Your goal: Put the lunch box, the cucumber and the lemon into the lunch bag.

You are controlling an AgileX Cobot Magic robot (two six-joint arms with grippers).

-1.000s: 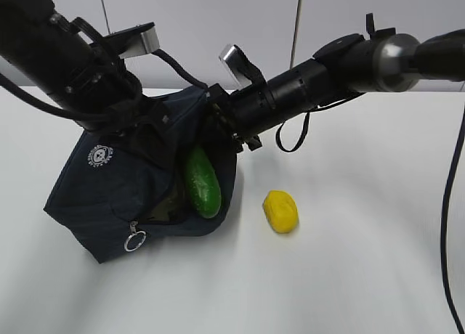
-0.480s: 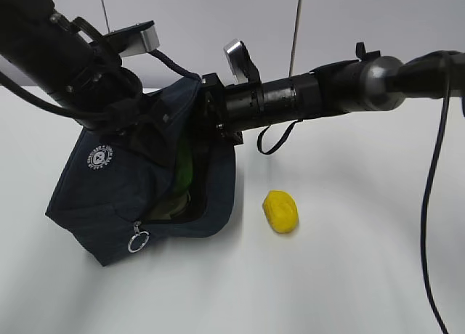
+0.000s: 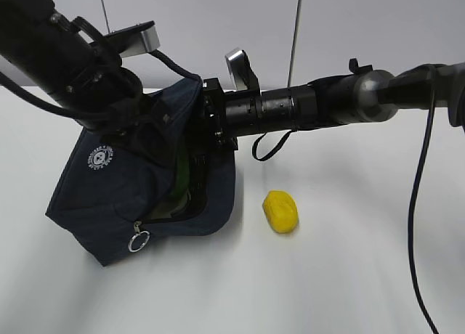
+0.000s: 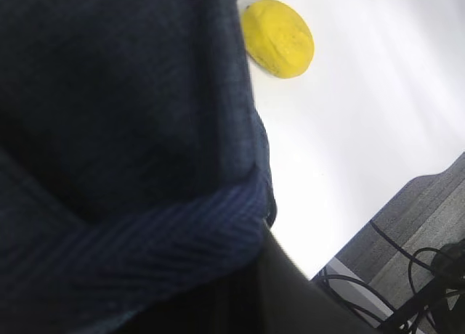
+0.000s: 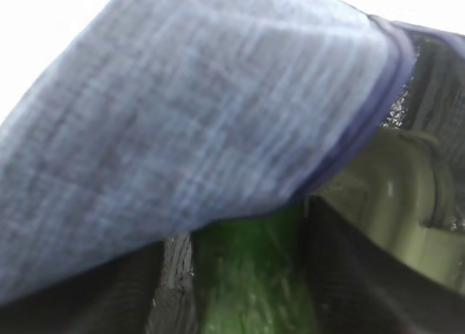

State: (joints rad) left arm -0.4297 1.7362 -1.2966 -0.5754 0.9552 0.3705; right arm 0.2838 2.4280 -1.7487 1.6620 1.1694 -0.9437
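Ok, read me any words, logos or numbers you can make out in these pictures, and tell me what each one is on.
Round white logo on the side of the lunch bag: ring of lettering around an emblem, too small and blurred to read.
No other text, label or number shows in any view.

Tabletop (image 3: 341,276): plain white, matte, lying evenly lit under soft light. Wall (image 3: 218,22): pale grey panels standing behind the tabletop's far edge, split by thin dark vertical seams. Floor (image 4: 436,210): grey, showing below the tabletop's edge, with black cables (image 4: 407,276) trailing across it.
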